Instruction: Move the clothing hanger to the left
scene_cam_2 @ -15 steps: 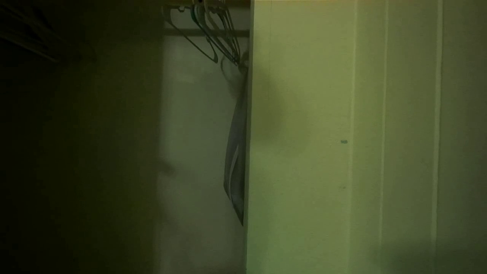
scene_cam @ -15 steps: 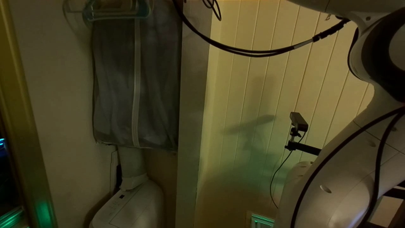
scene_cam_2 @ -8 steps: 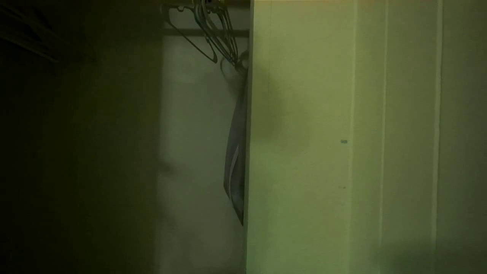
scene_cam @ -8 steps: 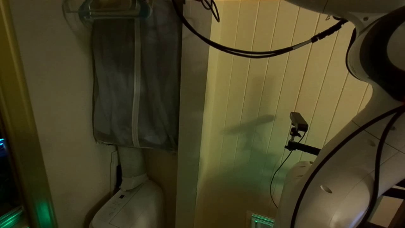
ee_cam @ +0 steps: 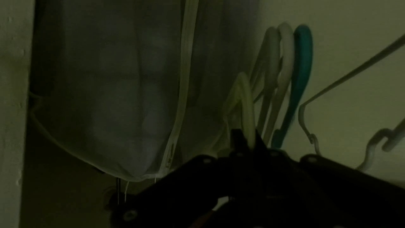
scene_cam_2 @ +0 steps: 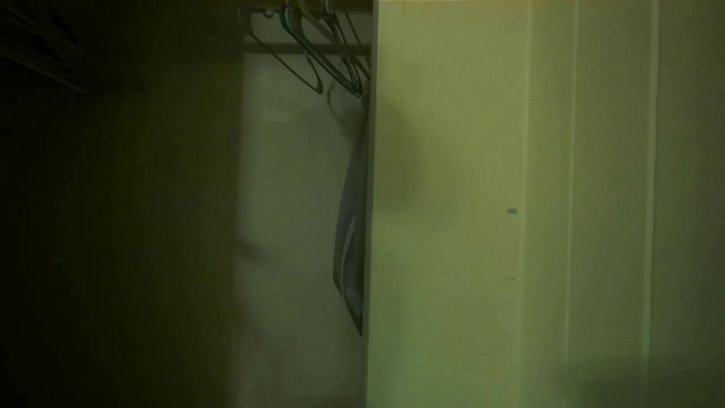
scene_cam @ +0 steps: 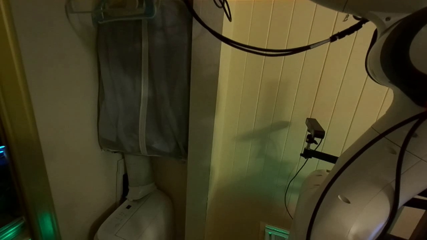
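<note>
One pale yellowish clothing hanger (ee_cam: pixel 248 107), a narrow bent bar, is pinched in the black tool (ee_cam: pixel 249 141), near a long grey cloth garment (ee_cam: pixel 120 79) with a whitish zipper (ee_cam: pixel 186 47). Just beside the pinched one are two curved whitish hangers (ee_cam: pixel 286 47) and one curved teal hanger (ee_cam: pixel 302 57).

My light is dim, tinted yellow and green. In the wrist view my gripper (ee_cam: pixel 249 141) is nearly black, its outline soft. In an exterior view, blurry shadows (scene_cam: pixel 267 131) cross the wall (scene_cam: pixel 297 96), greenish lower down, and my arm (scene_cam: pixel 357 186) shows bluish glare.
</note>
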Motion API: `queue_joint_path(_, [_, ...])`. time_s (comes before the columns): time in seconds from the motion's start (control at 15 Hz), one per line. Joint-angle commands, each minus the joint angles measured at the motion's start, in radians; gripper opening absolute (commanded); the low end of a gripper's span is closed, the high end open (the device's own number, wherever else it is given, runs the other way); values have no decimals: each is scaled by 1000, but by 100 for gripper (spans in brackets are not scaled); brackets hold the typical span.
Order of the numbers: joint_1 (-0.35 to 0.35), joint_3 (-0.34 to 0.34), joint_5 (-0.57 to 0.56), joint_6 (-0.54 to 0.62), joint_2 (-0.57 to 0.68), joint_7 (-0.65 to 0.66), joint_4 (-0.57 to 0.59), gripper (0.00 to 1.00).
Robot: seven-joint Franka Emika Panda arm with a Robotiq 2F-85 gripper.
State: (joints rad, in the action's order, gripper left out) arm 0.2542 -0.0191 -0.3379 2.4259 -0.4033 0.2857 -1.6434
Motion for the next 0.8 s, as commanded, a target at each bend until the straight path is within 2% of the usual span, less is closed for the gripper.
queue_joint_path(0.0, [-14,-15,79,-19,-28,40,33,2])
queue_joint_path(0.13, [14,-8,80,-33,-49,82,36,2])
queue_joint_path(0.27, [24,-16,80,-100,-92,85,17,2])
queue_joint_path(0.47, [30,-35,73,-183,-177,59,-25,2])
queue_joint_path(0.73, [12,-65,88,-281,-268,-3,-25,2])
